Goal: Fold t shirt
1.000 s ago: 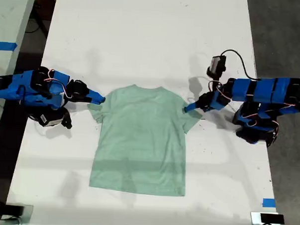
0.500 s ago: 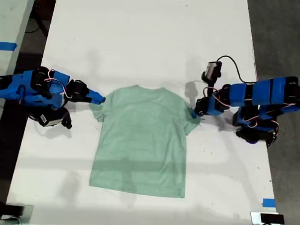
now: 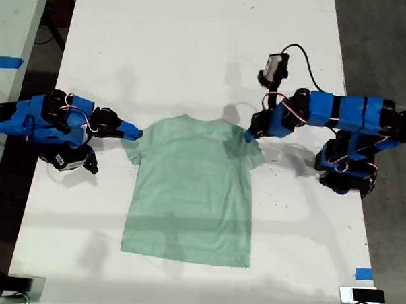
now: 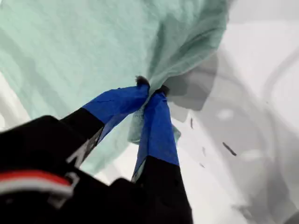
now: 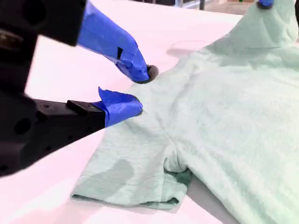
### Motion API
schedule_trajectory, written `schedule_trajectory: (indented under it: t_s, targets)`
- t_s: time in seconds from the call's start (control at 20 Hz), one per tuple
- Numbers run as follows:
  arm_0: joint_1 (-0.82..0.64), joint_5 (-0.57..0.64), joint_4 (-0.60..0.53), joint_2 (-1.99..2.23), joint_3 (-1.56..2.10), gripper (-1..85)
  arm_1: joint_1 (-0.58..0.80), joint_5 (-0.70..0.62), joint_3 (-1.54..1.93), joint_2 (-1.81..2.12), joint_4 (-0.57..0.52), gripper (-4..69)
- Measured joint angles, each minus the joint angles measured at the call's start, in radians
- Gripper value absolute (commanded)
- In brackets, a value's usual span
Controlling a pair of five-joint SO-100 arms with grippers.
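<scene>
Presently, item: the pale mint-green short-sleeved cloth t shirt (image 3: 191, 192), lying flat and face up on the white table (image 3: 194, 50), collar toward the far end, hem toward the near edge in the exterior view.
Change: the sleeve on the exterior view's right, flat a second ago, is now pulled up and inward over the shoulder; a dark shadow sits under it.
My first gripper (image 4: 150, 87): blue-taped tips pressed together on a bunch of that sleeve, cloth hanging from the pinch; its arm has swung in from the exterior view's right.
My second gripper (image 5: 138, 88): tips spread, one above the cloth, one at the sleeve seam on the exterior view's left; nothing held; unmoved from a second ago.
Step in hand: judged to be the first side fold, only begun.
Meaning: one sleeve is lifted, the other side is not yet gripped, so the fold is likely lopsided unless the second gripper closes.
</scene>
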Motion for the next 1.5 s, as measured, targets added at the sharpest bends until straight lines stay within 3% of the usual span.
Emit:
schedule_trajectory:
  t_s: [0.3,0.45,0.55,0.75,0.95,1.05,1.2,1.4,1.5]
  targets:
    - [-0.011,-0.020,0.000,0.000,0.000,3.2,-0.120,-0.123,-0.879,-0.784,0.100,3.1]
    - [-0.011,-0.023,0.000,0.000,0.000,4.8,-0.147,-0.135,-0.988,-1.035,0.057,25.4]
    - [-0.011,-0.023,0.000,0.000,0.000,7.6,-0.166,-0.138,-0.997,-1.077,0.051,31.6]
    - [-0.015,-0.023,0.000,0.000,0.000,5.9,-0.173,-0.138,-0.999,-1.005,0.101,30.9]
    - [-0.043,-0.031,0.000,0.000,0.000,1.5,-0.172,-0.138,-0.996,-0.736,0.272,29.2]
    - [-0.043,-0.063,0.000,0.000,0.000,7.7,-0.172,-0.129,-0.897,-0.538,0.344,28.5]
    - [0.006,-0.117,-0.029,0.000,0.000,14.3,-0.173,-0.060,-0.568,-0.184,0.344,27.7]
    - [0.187,-0.291,0.000,-0.011,0.000,14.7,-0.227,0.115,0.078,0.322,0.193,26.5]
    - [0.189,-0.330,0.002,-0.014,0.000,12.3,-0.267,0.184,0.337,0.500,0.129,25.8]
